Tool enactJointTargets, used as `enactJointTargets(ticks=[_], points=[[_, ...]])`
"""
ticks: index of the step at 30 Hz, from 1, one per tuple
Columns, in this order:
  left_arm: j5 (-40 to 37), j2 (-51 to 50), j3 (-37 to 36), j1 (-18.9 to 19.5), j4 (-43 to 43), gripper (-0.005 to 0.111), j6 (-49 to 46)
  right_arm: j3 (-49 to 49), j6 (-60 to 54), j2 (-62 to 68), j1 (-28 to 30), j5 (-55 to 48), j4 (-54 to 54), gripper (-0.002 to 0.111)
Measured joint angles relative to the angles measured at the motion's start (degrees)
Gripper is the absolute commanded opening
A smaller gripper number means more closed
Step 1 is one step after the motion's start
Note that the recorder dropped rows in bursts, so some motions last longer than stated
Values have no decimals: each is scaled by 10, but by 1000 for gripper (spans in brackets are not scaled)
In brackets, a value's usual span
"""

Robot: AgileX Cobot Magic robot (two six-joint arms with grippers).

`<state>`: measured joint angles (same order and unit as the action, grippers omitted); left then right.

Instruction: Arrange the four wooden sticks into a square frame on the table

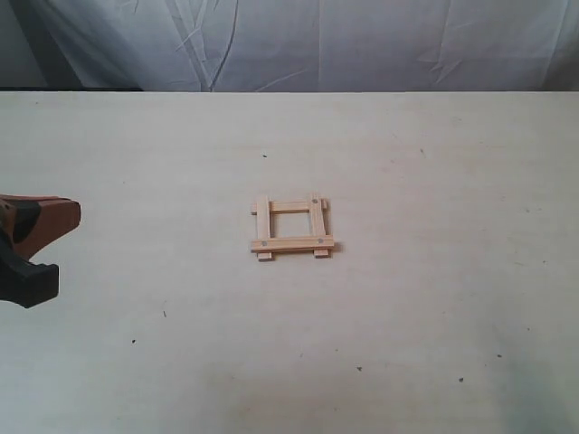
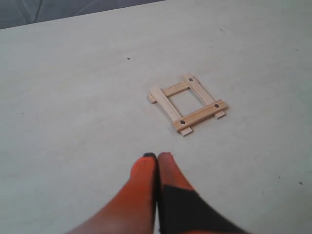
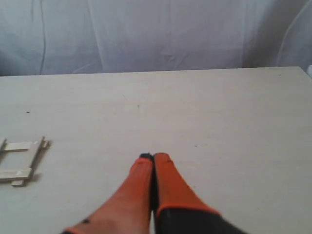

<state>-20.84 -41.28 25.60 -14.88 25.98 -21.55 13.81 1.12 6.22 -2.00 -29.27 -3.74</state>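
Observation:
The four wooden sticks form a square frame (image 1: 291,229) in the middle of the table (image 1: 434,298), crossing at the corners with ends overhanging. The same frame (image 2: 187,104) lies ahead of my left gripper (image 2: 157,157), which is shut with nothing in it and apart from the frame. At the far left edge of the exterior view the left gripper (image 1: 41,244) hangs over the table. My right gripper (image 3: 153,157) is shut and empty, with part of the frame (image 3: 20,158) off to its side. The right gripper does not show in the exterior view.
A white cloth backdrop (image 1: 317,41) hangs behind the table's far edge. A few tiny dark specks (image 1: 265,155) dot the tabletop.

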Motion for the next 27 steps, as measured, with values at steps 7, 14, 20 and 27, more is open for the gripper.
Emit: enactJointTargets(ticks=[7,14,20,27], points=[[0,0,0,0,0,0,0,-59,0,-57,17,35,17,0],[0,0,0,0,0,0,0,-124,0,-59,17,57,17,0],[0,0,0,0,0,0,0,-136,0,-59,17,77,17,0],[0,0,0,0,0,0,0,-137,0,-59,17,79,17,0]])
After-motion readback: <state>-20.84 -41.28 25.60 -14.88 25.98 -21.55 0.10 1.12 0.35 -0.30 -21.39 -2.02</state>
